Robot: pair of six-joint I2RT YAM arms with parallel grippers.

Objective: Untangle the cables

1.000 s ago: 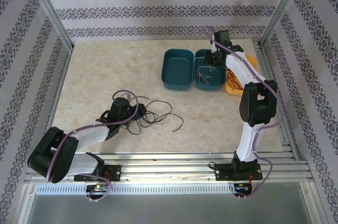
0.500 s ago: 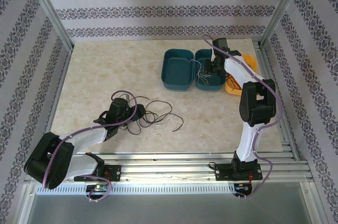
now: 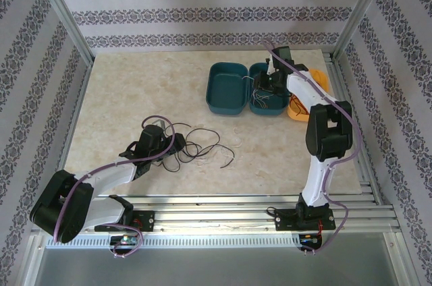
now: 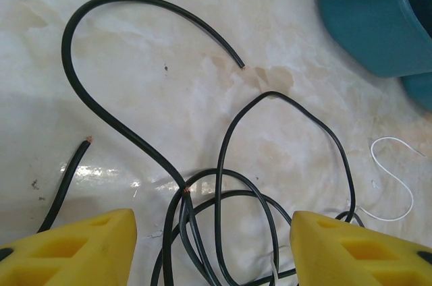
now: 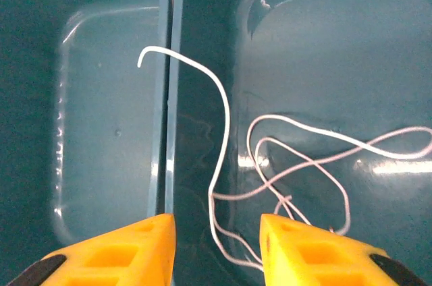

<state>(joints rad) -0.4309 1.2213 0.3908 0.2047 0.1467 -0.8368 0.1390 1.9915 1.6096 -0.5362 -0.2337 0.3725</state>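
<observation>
Across the marble table [image 3: 135, 97], the work splits between two sites. At the far right, two teal bins stand side by side: the left bin [image 5: 101, 131], and the right bin [image 5: 324, 43] holding loose white cables [image 5: 225, 121], one end of which drapes over the shared wall. My right gripper [image 5: 216, 222] hangs over that wall with its jaws spread. The draped strand passes between them, and neither pinches it. Toward the near edge, my left gripper [image 4: 210, 222] sits low over the black cables [image 4: 183, 188], jaws also spread wide and gripping nothing. That knot lies straight ahead of the left jaws and partly between them, its loops stretching away toward the bins. The left arm therefore looks the nearer one for the next pull, while the right is well apart from the knot. One short white strand [image 4: 410, 195] curls on the table just right of the knot.
</observation>
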